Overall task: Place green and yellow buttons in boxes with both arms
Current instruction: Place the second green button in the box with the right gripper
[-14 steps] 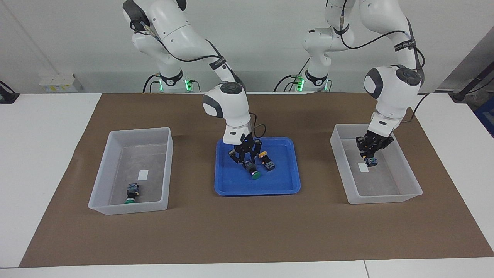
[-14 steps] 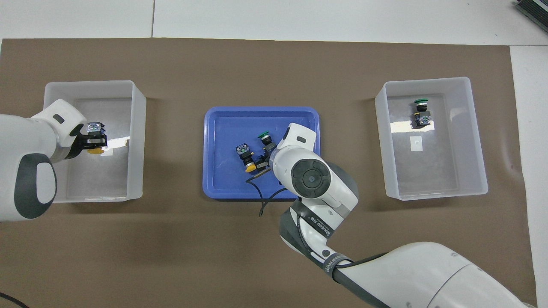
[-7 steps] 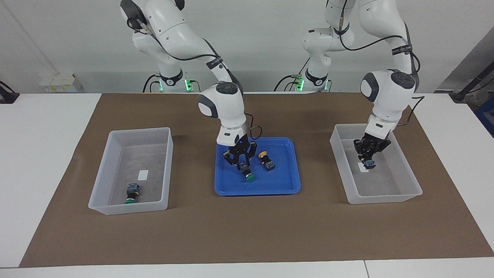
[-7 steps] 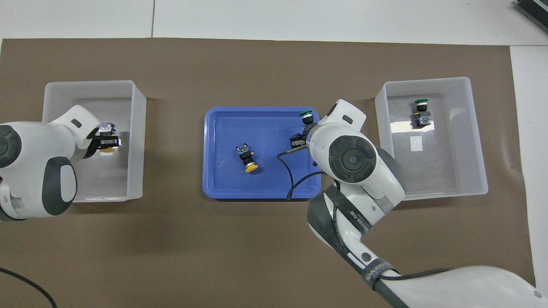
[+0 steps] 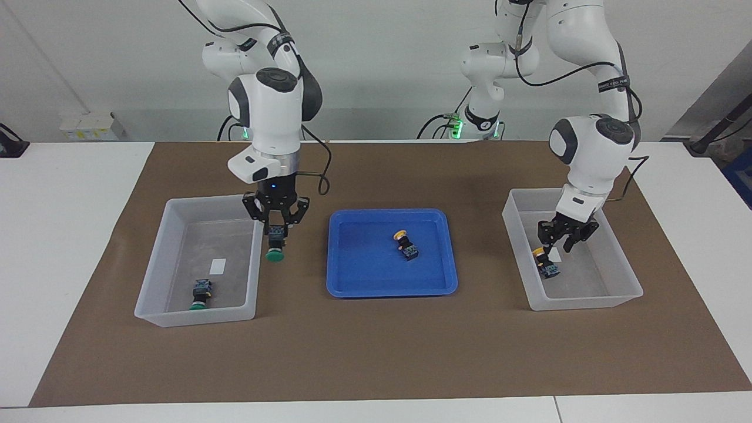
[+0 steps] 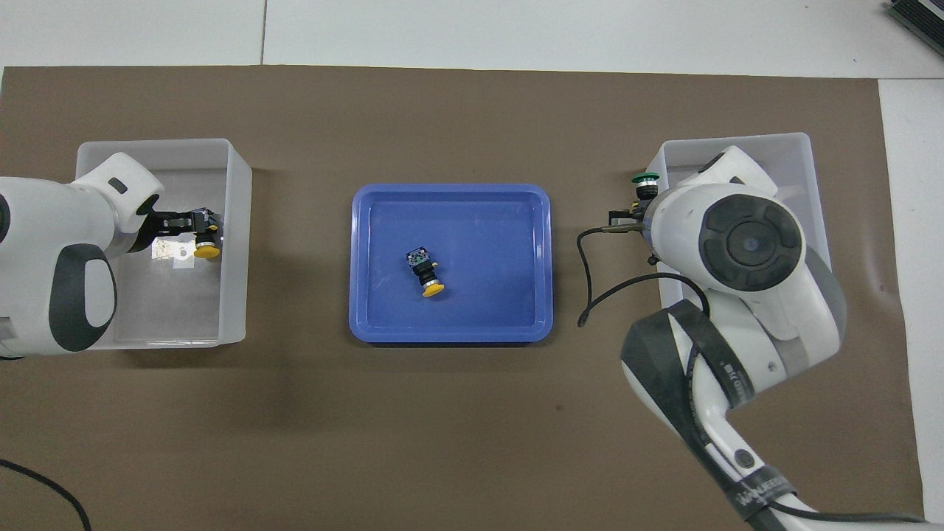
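Right gripper (image 5: pixel 276 226) clamps a green button (image 5: pixel 274 254) over the rim of the box (image 5: pixel 176 317) at nine o'clock of the blue tray (image 5: pixel 352 291), facing view: carry it inward, then release. Left gripper (image 5: pixel 565 242), seemingly parted, hangs over a yellow button (image 5: pixel 543 262) lying in the three-o'clock box (image 5: pixel 587 302)

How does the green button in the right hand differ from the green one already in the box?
The held green button is held sideways in the shut right hand, cap toward the facing camera; the boxed green button lies on its side. The held one is over the box wall beside the blue tray, not inside; the boxed one rests on the box floor. Both have green caps on dark bodies.
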Controlling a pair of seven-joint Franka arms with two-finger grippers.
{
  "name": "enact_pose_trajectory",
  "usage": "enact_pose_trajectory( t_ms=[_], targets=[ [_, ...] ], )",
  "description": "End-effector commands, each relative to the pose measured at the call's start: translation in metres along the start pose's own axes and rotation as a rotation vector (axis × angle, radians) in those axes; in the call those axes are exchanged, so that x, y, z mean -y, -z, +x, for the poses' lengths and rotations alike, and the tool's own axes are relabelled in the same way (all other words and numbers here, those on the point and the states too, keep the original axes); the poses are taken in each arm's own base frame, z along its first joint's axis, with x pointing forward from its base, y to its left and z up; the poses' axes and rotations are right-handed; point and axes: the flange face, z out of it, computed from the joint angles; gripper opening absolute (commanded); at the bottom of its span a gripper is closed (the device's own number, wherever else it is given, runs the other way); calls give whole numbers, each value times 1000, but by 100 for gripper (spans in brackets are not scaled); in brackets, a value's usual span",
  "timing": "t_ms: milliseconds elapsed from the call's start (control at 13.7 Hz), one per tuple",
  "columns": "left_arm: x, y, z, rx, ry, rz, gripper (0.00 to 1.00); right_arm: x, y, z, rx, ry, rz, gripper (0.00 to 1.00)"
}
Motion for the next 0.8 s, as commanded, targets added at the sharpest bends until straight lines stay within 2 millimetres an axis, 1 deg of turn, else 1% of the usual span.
enact_pose_trajectory(
  t_ms=[0,73,219,364,510,583,656,728],
  targets=[
    [-5,19,16,8,-13,-8,63,-51,-14,4,42,50,34,0],
    [-14,24,24,17,-12,-14,63,-67,-19,5,47,85,39,0],
    [-32,44,40,29,-12,-29,63,-91,-28,8,57,133,54,0],
    [-58,49,49,26,46,-58,63,-108,-42,13,46,114,82,0],
    [-91,50,46,30,96,-77,62,-122,-61,14,63,88,88,0],
    [-107,50,44,26,135,-90,62,-128,-66,16,43,76,93,0],
    [-130,49,41,28,181,-101,62,-134,-78,16,44,64,99,0],
    [-150,48,35,32,215,-108,62,-135,-88,16,40,57,108,0]
  ],
)
